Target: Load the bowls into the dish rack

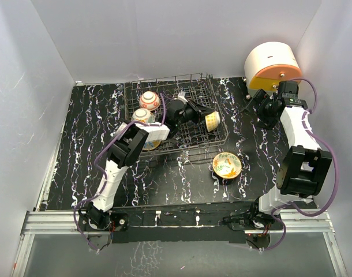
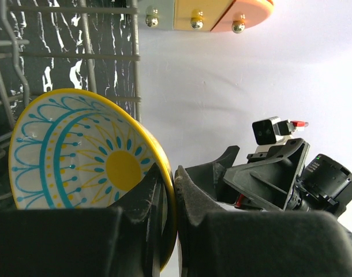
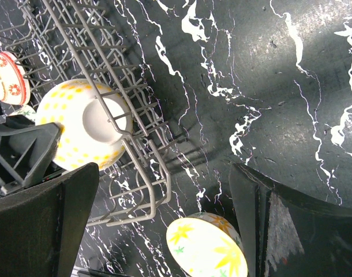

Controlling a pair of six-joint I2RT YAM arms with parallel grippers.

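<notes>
White walls close in a black, white-veined worktop [image 1: 89, 127]. The left arm's fingers [image 2: 202, 202] pinch the yellow rim of the blue-yellow bowl [image 2: 78, 156], 1 finger inside and 1 outside. They hold it on edge, with its painted face turned toward the wrist camera. The bowl hangs low in the right part of the dish rack [image 1: 193, 138], close to the side wall. I cannot tell whether it rests on the wires.

The step is likely the set-down. It would go best by easing the bowl down until its lower rim seats between 2 tines and the rack carries it. The fingers should then part only slightly and draw back along their own line, so the outer one does not snag a wire or tip the bowl.

The left part of the rack holds the red bowl [image 1: 149, 100] and 2 more near it, well apart from this slot.

The right arm's fingers [image 3: 43, 231] are spread wide around nothing above the worktop. The orange-green bowl [image 1: 227, 164] lies nearby, upright and just outside the rack's front right corner. That arm probably does best to wait until the left arm is out of the way.
</notes>
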